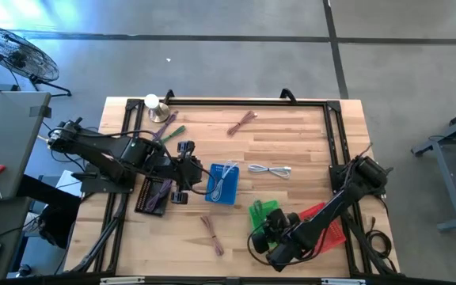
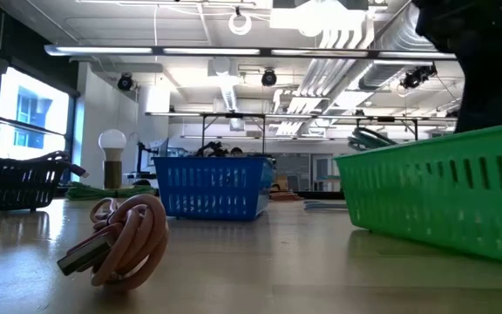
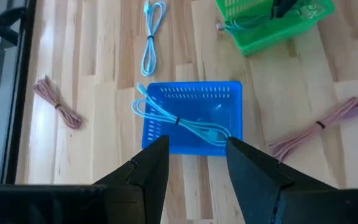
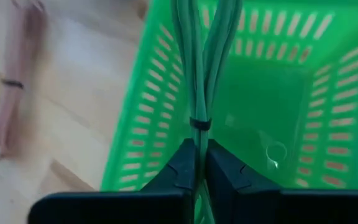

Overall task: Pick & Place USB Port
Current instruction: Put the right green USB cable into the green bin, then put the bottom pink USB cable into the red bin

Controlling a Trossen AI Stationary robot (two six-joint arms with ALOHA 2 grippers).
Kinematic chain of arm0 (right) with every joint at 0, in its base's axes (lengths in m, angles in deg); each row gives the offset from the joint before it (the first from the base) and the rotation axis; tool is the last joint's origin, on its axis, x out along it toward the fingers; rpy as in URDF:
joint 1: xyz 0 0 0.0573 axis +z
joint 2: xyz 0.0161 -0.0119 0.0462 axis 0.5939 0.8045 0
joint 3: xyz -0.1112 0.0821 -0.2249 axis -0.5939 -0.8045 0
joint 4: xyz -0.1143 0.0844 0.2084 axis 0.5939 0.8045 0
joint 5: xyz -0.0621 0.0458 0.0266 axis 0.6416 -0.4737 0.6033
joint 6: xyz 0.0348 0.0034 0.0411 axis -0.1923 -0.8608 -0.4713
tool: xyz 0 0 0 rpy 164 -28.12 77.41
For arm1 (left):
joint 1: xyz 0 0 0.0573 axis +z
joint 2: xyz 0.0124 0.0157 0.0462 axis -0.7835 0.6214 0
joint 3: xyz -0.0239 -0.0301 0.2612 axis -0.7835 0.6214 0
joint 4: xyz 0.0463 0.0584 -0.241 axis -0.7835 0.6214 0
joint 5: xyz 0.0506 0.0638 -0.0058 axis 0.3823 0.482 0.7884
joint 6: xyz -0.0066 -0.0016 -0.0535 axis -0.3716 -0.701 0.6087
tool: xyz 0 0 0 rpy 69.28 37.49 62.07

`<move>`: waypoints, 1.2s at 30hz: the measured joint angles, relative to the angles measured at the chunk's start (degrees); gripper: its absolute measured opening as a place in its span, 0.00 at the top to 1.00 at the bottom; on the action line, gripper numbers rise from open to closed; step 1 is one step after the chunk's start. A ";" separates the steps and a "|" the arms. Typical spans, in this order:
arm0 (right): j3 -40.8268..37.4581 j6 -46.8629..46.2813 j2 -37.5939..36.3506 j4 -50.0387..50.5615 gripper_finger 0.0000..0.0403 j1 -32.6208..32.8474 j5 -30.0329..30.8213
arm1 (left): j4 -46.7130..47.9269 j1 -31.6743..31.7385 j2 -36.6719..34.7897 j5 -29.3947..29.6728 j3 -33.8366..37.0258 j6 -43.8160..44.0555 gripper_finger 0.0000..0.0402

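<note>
We see the right pincer [image 4: 199,171] poised over the green basket [image 4: 278,93] near the front edge of the bench [image 1: 291,142], its two fingers pressed on a bundled green cable [image 4: 199,68] that hangs above the basket's open interior. In the high view the right pincer [image 1: 266,234] sits at the basket's front-left corner, with a red basket [image 1: 328,226] just beside it on the right.

The left pincer [image 3: 194,165] is partly open with nothing between its fingers, hovering just left of the blue basket [image 3: 194,102], which holds a light blue cable [image 3: 179,118] draped across it and over one rim. Another pale cable [image 1: 270,169] lies on the bench right of the blue basket, and pink cables [image 1: 212,235] rest near the front and at the back [image 1: 242,122]. A dark basket [image 1: 153,196] sits under the left arm; it holds a purple cable.
</note>
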State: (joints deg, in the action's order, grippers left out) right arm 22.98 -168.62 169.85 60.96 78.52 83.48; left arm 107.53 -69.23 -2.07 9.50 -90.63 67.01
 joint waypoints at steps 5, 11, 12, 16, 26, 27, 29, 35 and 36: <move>0.00 1.01 0.00 -2.16 0.80 -1.20 -0.93 | 0.00 -0.02 0.02 -2.06 0.00 -0.98 0.62; 0.00 5.79 -0.29 -2.52 0.65 -3.41 -0.27 | 0.00 0.00 0.02 -2.30 0.00 -2.43 0.62; 0.00 6.77 -0.62 -2.53 0.63 -3.75 -0.30 | 0.00 0.00 0.02 -2.30 0.00 -2.43 0.62; 0.02 10.10 -3.08 -1.15 0.60 -5.05 -1.73 | 0.01 0.00 0.02 -2.27 0.00 -2.74 0.62; 0.02 24.97 -17.47 2.10 0.65 -5.68 1.68 | 4.97 -0.01 0.02 -5.81 -0.02 -5.46 0.62; 0.02 27.08 -18.96 2.06 0.65 -5.68 3.22 | 6.21 -0.02 0.02 -6.24 -0.02 -5.19 0.62; 0.02 31.39 -21.73 2.09 0.65 -5.66 6.34 | 8.34 -0.02 0.04 -7.40 0.16 -3.79 0.62; 0.02 43.66 -27.54 2.52 0.65 -5.85 12.62 | 6.66 -2.63 0.10 -14.00 6.26 4.13 0.58; 0.02 45.44 -28.26 2.91 0.65 -6.08 12.85 | 5.30 -3.47 0.33 -14.69 7.75 6.02 0.56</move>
State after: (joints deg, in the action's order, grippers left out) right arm 23.00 -123.18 141.60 63.87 72.44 96.32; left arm 112.83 -72.70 -1.75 -5.19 -82.88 73.03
